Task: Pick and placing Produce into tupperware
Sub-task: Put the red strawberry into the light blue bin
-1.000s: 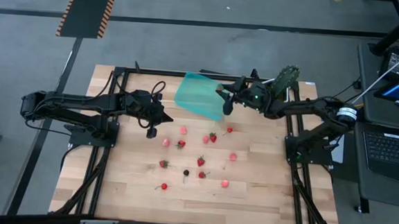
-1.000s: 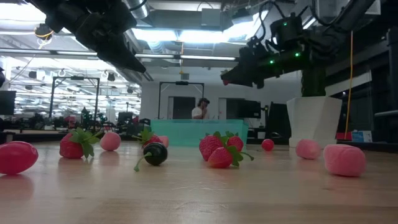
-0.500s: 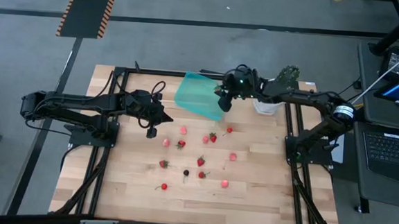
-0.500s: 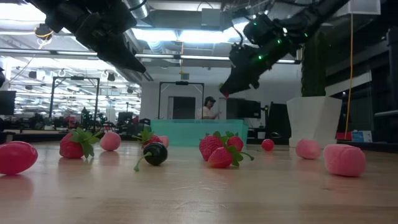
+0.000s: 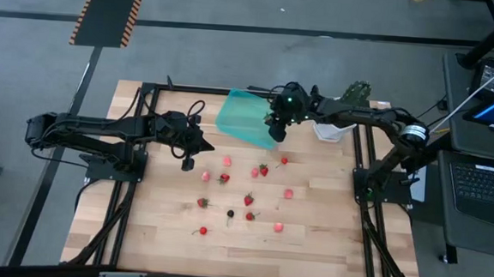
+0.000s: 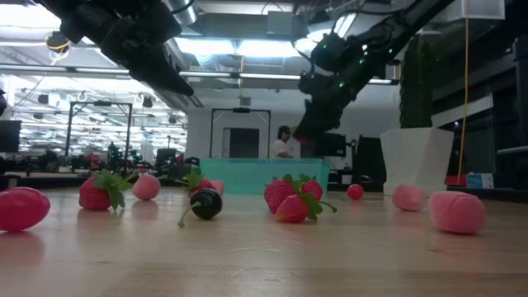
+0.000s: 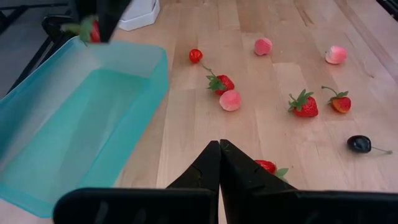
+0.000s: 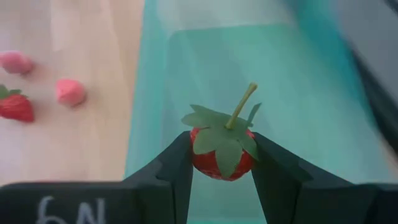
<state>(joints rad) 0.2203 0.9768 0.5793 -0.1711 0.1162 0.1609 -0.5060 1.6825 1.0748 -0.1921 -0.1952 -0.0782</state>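
The right hand [image 8: 219, 163] has swung in over the shallow translucent teal plastic tupperware [image 5: 244, 119], pinching a glossy red green-topped strawberry [image 8: 222, 146]. The left hand [image 7: 219, 163], fingers pressed together, hovers above the pale wooden worktop [image 5: 309, 245].

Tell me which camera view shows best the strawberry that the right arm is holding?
The right wrist view: the strawberry fills the centre, clamped in the right end effector above the tupperware. The left wrist view shows it small and distant; the high and low views barely show it.
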